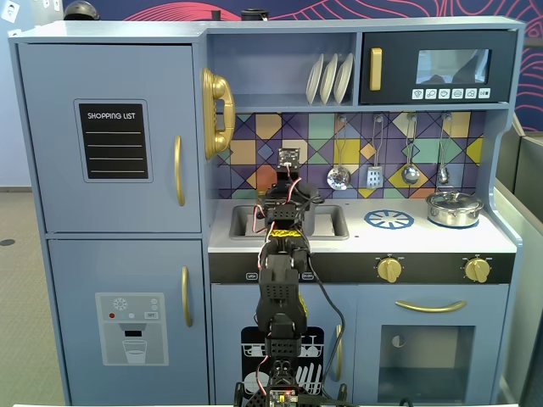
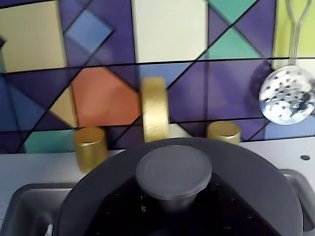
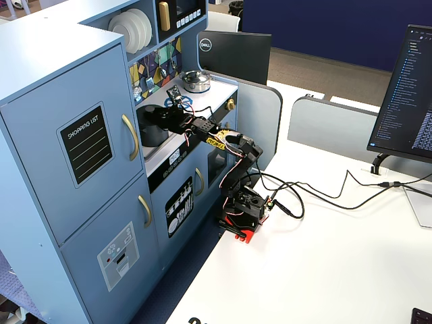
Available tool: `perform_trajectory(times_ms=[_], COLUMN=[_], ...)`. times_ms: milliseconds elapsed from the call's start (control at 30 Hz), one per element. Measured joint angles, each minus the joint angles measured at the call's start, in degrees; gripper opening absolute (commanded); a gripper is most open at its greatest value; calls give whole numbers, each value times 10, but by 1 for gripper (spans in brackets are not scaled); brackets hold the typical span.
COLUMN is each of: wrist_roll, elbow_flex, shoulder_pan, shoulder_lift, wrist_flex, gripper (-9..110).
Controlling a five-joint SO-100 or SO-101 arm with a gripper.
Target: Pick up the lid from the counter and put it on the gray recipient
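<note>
Filling the bottom of the wrist view is the lid, its round knob dead centre, right under the camera and over the sink. The gripper reaches over the counter above the gray sink; whether it is clamped on the lid, I cannot tell. Gold tap behind.

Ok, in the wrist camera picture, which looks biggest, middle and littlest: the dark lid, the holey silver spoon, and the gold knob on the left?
1. The lid, largest, though it is nearest the camera.
2. The silver spoon.
3. The gold knob, clearly smaller than the spoon, so that ranking is sure.
</note>
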Motion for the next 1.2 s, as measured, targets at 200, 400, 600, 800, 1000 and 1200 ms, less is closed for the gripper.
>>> perform_trajectory(times_ms=[200,400,600,800,1000,1200], wrist_roll=[0,0,11,12,12,11], elbow_flex=[1,6,8,8,9,8], shoulder_pan=[-3,-4,-3,7,10,-15], shoulder_lift=[3,5,23,58,154,267], wrist_flex=[0,1,18,66,212,407], gripper=[0,22,32,31,28,20])
